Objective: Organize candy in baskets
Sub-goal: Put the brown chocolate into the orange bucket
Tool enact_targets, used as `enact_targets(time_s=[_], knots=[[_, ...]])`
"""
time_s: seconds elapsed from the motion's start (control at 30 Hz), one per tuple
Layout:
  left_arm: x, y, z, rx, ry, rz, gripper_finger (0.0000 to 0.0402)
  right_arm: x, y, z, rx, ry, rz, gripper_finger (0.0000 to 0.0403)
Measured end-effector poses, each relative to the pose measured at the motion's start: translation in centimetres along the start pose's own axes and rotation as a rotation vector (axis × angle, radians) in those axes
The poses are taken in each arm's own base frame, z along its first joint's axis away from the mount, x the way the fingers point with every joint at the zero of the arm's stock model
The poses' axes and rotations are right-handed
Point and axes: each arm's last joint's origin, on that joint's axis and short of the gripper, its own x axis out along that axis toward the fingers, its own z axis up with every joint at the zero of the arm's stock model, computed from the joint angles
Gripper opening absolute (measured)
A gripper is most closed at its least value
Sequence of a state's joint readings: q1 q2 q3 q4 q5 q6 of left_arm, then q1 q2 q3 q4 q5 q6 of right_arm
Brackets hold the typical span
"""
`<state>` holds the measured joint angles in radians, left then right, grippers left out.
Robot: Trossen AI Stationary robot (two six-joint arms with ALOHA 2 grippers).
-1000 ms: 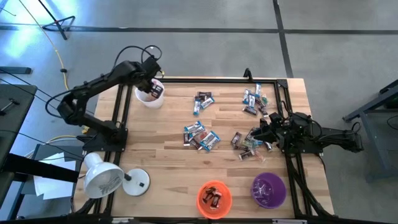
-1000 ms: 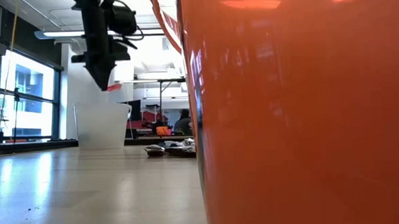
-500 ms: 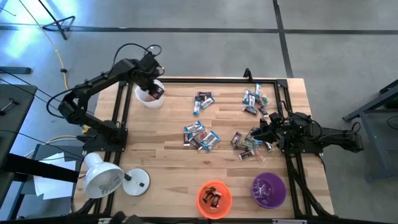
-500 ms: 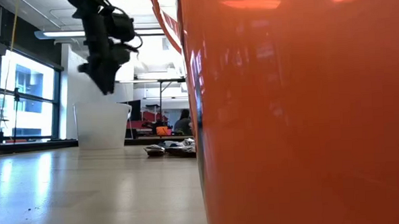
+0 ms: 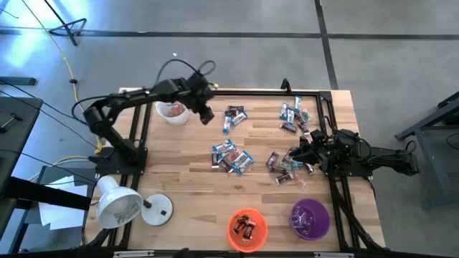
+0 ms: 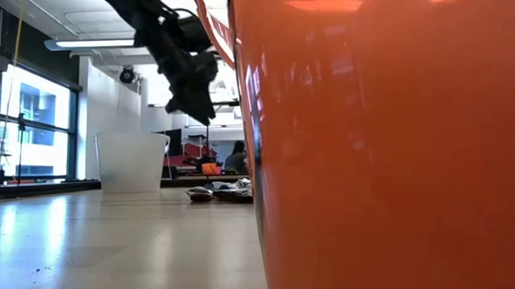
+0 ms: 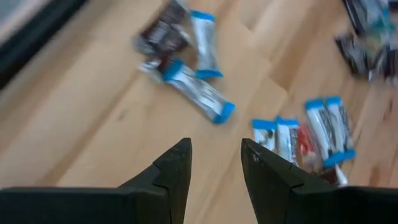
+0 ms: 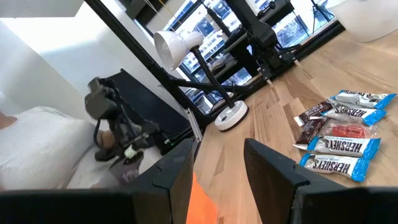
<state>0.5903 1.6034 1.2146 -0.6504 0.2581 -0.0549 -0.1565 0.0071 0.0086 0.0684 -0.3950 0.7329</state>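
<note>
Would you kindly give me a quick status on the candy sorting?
Left end effector open, empty, beside round white basket. Right end effector open over wrapped candy bars. Nothing blocking.

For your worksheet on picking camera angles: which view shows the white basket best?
The high view: the white basket shows whole from above at the table's far left corner, pinkish candy inside, the left end effector beside it. The low view shows only its side wall. Neither wrist view shows it clearly.
</note>
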Motion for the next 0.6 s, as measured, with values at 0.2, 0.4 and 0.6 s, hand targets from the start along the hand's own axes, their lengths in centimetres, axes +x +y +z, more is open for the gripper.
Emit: enact_targets(time_s=[0.2,0.4,0.6], knots=[[1.9,-1.7,0.7,0.093,0.039,-0.024,0.0129,0.0,0.0,0.0,0.0,0.001,0.0,0.0138],[3.6,-3.0,1.9,0.103,0.002,-0.053,0.0129,0.0,0.0,0.0,0.0,0.0,0.0,0.0138],[5.7,-3.8,4.1,0.239,-0.084,-0.037,0.0129,0.0,0.0,0.0,0.0,0.0,0.0,0.0138]])
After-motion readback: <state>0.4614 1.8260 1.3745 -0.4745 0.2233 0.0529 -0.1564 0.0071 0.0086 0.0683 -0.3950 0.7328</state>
